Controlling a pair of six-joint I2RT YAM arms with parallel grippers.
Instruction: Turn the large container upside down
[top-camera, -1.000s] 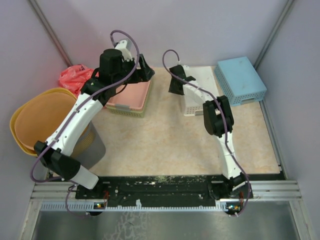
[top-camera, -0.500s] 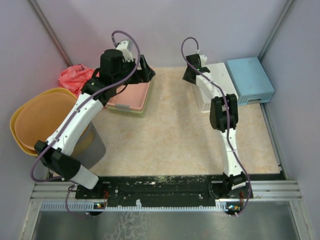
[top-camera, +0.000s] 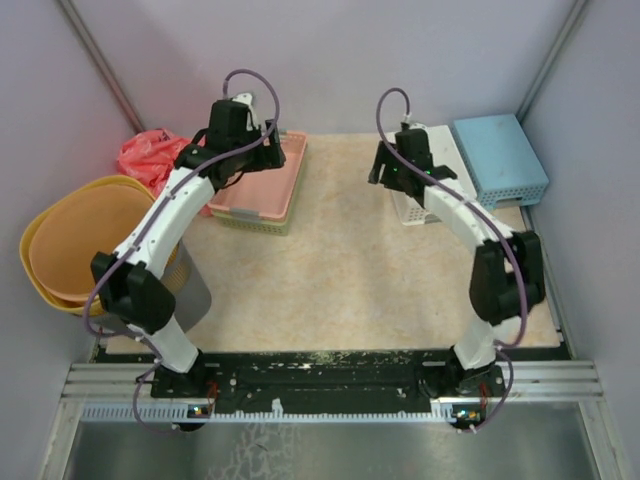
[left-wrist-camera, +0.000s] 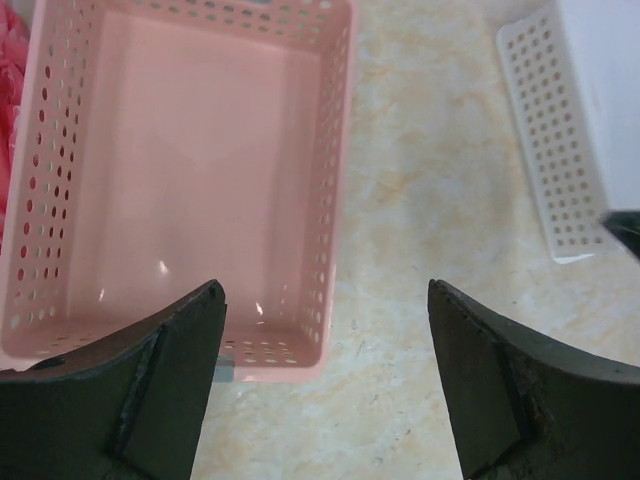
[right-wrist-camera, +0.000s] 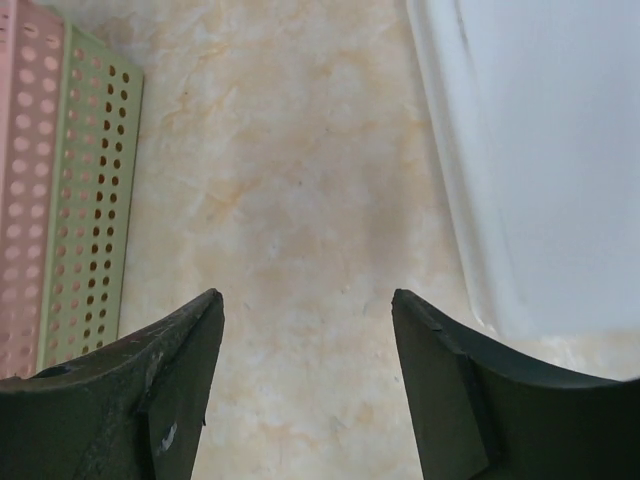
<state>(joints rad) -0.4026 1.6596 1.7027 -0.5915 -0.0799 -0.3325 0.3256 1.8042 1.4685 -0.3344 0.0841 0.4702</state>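
A pink perforated basket (top-camera: 262, 188) stands open side up at the back left, nested in a green basket (top-camera: 250, 222). In the left wrist view the pink basket (left-wrist-camera: 190, 170) is empty. My left gripper (top-camera: 272, 150) hovers open and empty above its right rim (left-wrist-camera: 325, 380). A white perforated basket (top-camera: 432, 180) lies bottom up at the back right, against a blue basket (top-camera: 500, 160). My right gripper (top-camera: 385, 172) is open and empty over bare table, just left of the white basket (right-wrist-camera: 540, 150). The right wrist view shows open fingers (right-wrist-camera: 305, 370).
A yellow tub (top-camera: 75, 240) sits on a grey cylinder (top-camera: 190, 295) at the left edge. A red bag (top-camera: 148, 155) lies behind it. Walls close the back and both sides. The white basket (left-wrist-camera: 560, 150) also shows in the left wrist view.
The right arm pushed the white basket right against the blue one, then rose, open. The left arm shifted, its gripper staying over the pink basket.
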